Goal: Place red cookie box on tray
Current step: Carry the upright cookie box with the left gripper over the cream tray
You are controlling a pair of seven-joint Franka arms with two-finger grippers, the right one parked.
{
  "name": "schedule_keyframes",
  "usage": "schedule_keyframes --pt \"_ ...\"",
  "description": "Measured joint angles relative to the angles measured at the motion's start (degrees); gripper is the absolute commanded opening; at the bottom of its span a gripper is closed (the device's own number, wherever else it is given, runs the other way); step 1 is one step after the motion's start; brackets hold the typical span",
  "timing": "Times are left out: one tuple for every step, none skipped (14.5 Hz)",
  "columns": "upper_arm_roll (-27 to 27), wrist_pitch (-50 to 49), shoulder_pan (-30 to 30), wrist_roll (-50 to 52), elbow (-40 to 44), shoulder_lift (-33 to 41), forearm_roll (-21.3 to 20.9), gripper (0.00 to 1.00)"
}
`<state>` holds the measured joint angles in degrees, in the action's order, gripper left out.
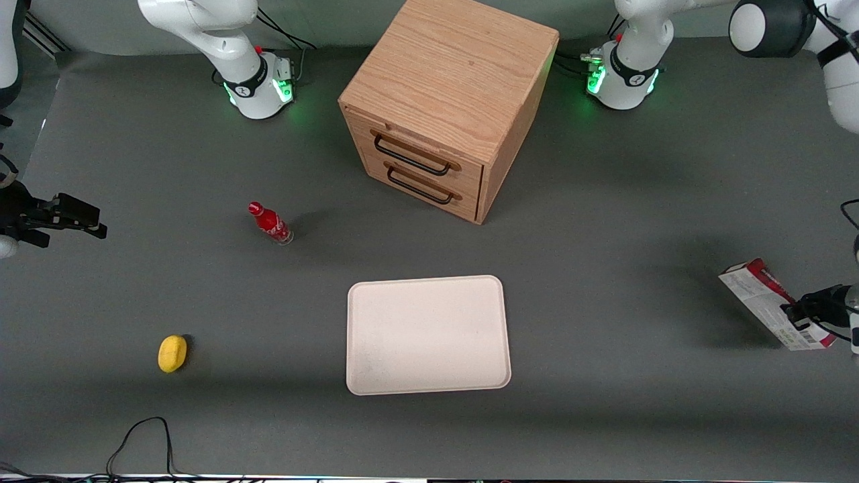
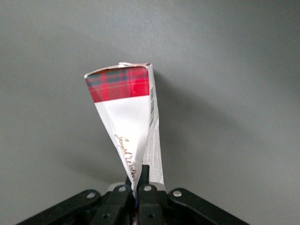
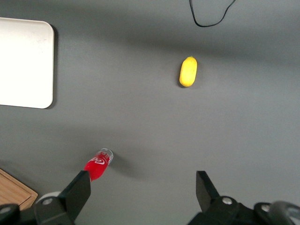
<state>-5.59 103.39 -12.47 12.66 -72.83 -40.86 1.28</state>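
Cream tray (image 1: 427,334) lies flat on the grey surface (image 1: 604,402), nearest the front camera of the central items, nothing on it. Yellow lemon-like object (image 1: 172,353) sits toward the parked arm's end, about as near the camera as the tray. Small red bottle (image 1: 270,223) stands slightly tilted, farther from the camera than the tray, between the lemon and the wooden drawer cabinet (image 1: 448,100). Cabinet is farther still, both drawers closed, its two dark handles facing the camera at an angle. Left arm's gripper (image 1: 802,314) is at the working arm's end of the surface, well apart from the tray, at the frame edge. It is clamped on the red cookie box (image 1: 772,303), fingers closed on the end that carries the barcode. Box appears lifted, tilted, its shadow on the surface beside it. Wrist view: fingers (image 2: 143,180) pinch the narrow end of the box (image 2: 126,108), which extends away from the camera, tartan red band at its free end, white panel with script lettering below it, only bare grey surface around it. Only the gripper and wrist of this arm are in view near the box; the base stands beside the cabinet.
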Motion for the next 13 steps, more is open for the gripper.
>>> schedule_keyframes --pt "0.11 -3.24 1.05 -0.17 1.11 1.61 0.01 0.0" --pt "0.15 -5.96 2.49 -0.01 1.71 3.55 0.04 0.0" --pt "0.18 -8.41 3.98 0.9 2.05 5.71 0.05 0.0" --pt "0.4 -10.9 5.27 2.44 2.19 8.04 0.1 0.0" --pt "1.01 -13.2 6.28 4.19 2.21 10.19 0.17 0.0" --pt "1.68 -15.29 7.46 6.27 2.21 12.33 0.23 0.0" --pt "2.16 -16.62 8.92 8.26 2.19 14.18 0.39 0.0" --pt "2.45 -17.31 10.61 9.86 2.17 15.82 0.92 0.0" --pt "2.63 -17.49 12.32 10.94 2.14 17.15 1.84 0.0" --pt "2.79 -17.51 13.99 11.6 2.12 18.15 2.69 0.0" --pt "2.89 -17.51 15.65 11.92 2.12 18.63 3.1 0.0" --pt "2.93 -17.48 17.58 12.15 2.1 18.73 3.28 0.0" --pt "2.94 -17.25 19.56 12.65 2.01 18.57 3.39 0.0"
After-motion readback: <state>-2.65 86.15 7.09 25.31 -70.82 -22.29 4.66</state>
